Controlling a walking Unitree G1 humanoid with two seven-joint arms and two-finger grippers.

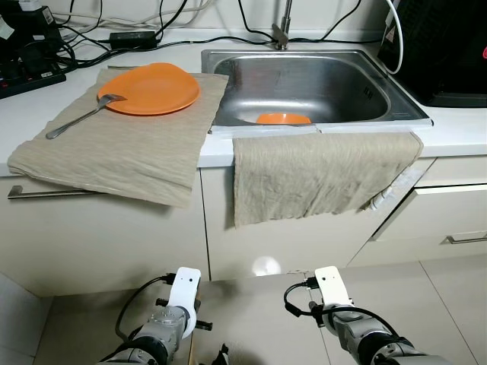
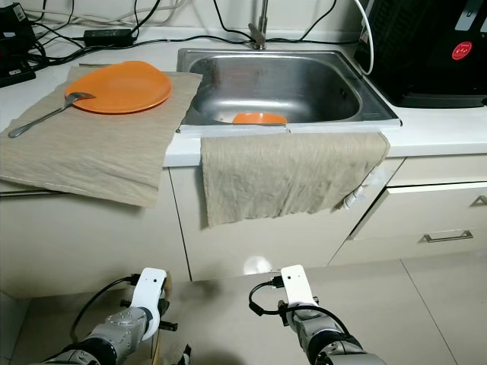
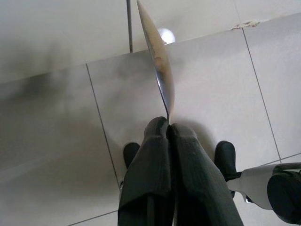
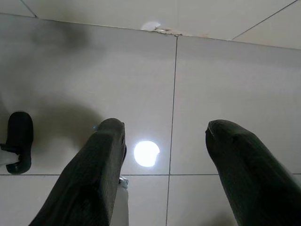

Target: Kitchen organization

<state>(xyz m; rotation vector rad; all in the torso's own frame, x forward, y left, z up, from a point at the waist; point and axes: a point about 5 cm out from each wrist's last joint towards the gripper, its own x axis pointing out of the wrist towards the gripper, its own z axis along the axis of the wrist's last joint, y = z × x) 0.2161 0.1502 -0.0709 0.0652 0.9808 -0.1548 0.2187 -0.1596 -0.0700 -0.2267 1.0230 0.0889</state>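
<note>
Between the closed fingers of my left pincer (image 3: 168,129) sits a thin utensil (image 3: 157,61), seemingly a spoon seen edge-on, held low over the floor tiles (image 3: 216,84). I grip it partway along, so I judge it could pivot or slip as I raise it. My right pincer (image 4: 164,141) hangs spread and empty. Up on the surface (image 1: 456,129), a fork (image 1: 80,118) leans on the orange plate (image 1: 152,87) on a cloth (image 1: 114,152); a careless reach could knock either into the sink (image 1: 304,84).
</note>
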